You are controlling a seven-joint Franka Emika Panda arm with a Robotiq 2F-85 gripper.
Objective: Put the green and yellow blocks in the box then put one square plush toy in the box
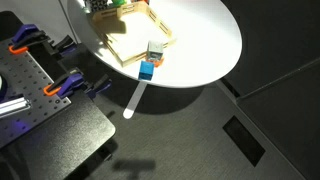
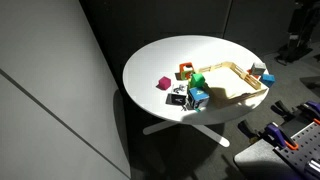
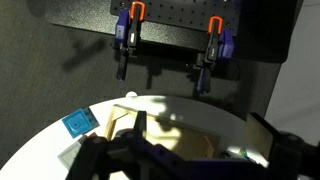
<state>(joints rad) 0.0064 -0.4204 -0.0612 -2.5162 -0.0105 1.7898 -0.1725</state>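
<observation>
The light wooden box shows in both exterior views (image 1: 128, 40) (image 2: 240, 90) and under the wrist camera (image 3: 160, 135). The green block (image 2: 198, 80) lies on the white table just outside the box's end; a green patch at the top edge (image 1: 115, 5) looks like the same block. I cannot make out the yellow block. A black-and-white square plush toy (image 2: 178, 97) lies beside a blue cube (image 2: 198, 98). My gripper (image 3: 190, 165) hangs above the box, its dark fingers spread wide with nothing between them. It is out of both exterior views.
A grey-white cube (image 1: 155, 50) and a blue cube (image 1: 147, 70) sit by the box's corner near the table edge. A magenta piece (image 2: 163, 83) and an orange piece (image 2: 186, 70) lie near the green block. Clamps (image 3: 130, 30) stand on a dark plate beyond the table.
</observation>
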